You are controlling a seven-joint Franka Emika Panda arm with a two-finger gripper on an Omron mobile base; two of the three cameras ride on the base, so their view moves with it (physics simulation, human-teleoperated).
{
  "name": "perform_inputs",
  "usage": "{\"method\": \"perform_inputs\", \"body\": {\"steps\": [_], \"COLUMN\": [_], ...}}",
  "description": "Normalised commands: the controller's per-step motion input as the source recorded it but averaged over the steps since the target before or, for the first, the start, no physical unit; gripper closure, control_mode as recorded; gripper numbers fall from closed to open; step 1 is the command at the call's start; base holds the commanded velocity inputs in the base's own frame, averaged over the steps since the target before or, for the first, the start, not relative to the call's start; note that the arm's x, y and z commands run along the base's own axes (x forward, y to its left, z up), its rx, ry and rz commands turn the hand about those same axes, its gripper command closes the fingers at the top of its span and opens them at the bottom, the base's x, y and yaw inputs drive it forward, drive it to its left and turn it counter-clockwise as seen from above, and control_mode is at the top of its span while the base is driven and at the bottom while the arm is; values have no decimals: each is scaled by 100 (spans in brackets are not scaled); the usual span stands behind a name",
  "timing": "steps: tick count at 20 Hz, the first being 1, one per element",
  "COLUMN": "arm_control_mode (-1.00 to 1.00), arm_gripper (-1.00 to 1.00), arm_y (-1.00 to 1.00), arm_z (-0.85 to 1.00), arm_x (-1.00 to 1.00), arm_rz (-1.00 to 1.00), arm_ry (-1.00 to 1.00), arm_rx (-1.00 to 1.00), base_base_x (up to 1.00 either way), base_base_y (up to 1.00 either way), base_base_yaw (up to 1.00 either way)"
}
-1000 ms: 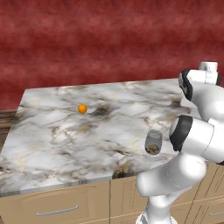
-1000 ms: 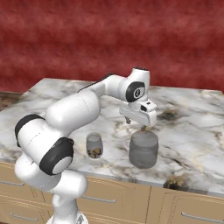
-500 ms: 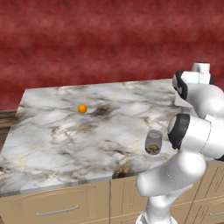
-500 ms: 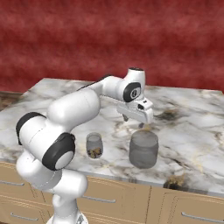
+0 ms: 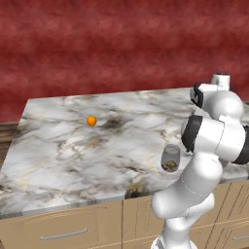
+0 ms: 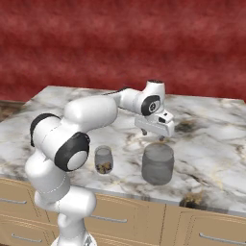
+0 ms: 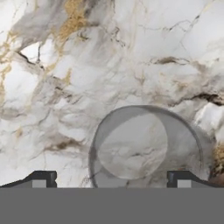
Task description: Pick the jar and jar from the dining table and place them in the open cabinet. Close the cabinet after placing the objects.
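Observation:
Two jars stand on the marble dining table (image 6: 211, 144) near its front edge. The large grey translucent jar (image 6: 157, 164) is upright, with my gripper (image 6: 153, 135) hovering open just above its top. From above, that jar (image 7: 146, 146) lies between and ahead of the fingertips (image 7: 41, 179), off towards the right one. The small clear jar (image 6: 103, 160) with brown contents stands to its left, close to my arm. It also shows as the small jar (image 5: 170, 159) beside the arm in the left base view. The cabinet is out of view.
A small orange ball (image 5: 91, 120) lies on the table's far left part. Beige drawer fronts (image 6: 211, 233) with slim handles run below the front edge. A dark red wall stands behind the table.
The hand has shifted only slightly above the large jar, its jaws staying wide. Neither jar has moved.

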Motion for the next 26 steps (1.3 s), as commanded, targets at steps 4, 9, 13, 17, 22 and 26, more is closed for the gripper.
{"method": "perform_inputs", "body": {"steps": [4,9,13,17,22,26], "arm_control_mode": [-100,-100,-100,-100,-100,-100], "arm_gripper": [-100,-100,-100,-100,-100,-100], "arm_y": [-6,20,4,-13,-20,-16], "arm_z": [-9,-26,-47,-34,-26,-5], "arm_x": [23,27,50,35,0,-60], "arm_rz": [1,6,10,12,7,0], "arm_ry": [-4,2,14,3,0,-1], "arm_rx": [0,5,0,0,0,5], "base_base_x": [0,0,0,0,0,0], "base_base_y": [0,0,0,0,0,0], "base_base_yaw": [0,0,0,0,0,0]}}
